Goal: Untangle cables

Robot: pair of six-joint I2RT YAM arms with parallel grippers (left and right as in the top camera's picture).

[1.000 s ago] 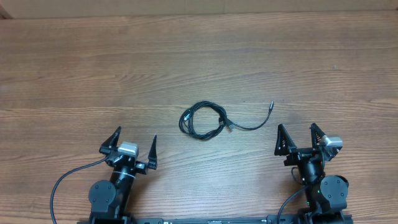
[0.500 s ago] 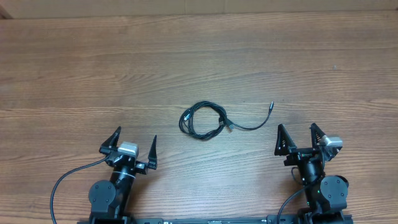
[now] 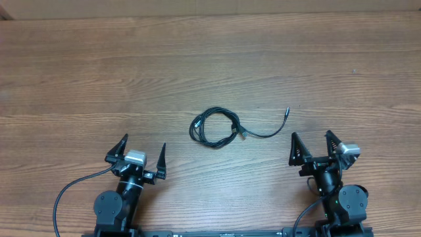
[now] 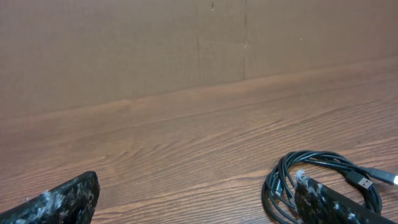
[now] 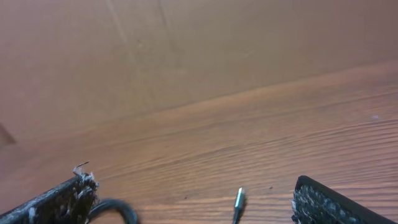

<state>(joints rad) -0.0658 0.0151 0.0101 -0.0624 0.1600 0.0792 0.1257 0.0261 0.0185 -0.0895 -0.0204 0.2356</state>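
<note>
**Both claws released, cables coiled at mid-counter**

Nearest the robot's base, the left claw and right claw are spread wide, each holding nothing. Beyond and between them, the cables lie on the wooden counter in a small coil. One tail runs right to a plug just ahead of the right claw. Farthest back stands a plain brown wall.

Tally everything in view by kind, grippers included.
Cable tangle: 1 (the cords within it cannot be counted)
Grippers: 2, left gripper and right gripper, both open
Table: 1
Total: 4
</note>
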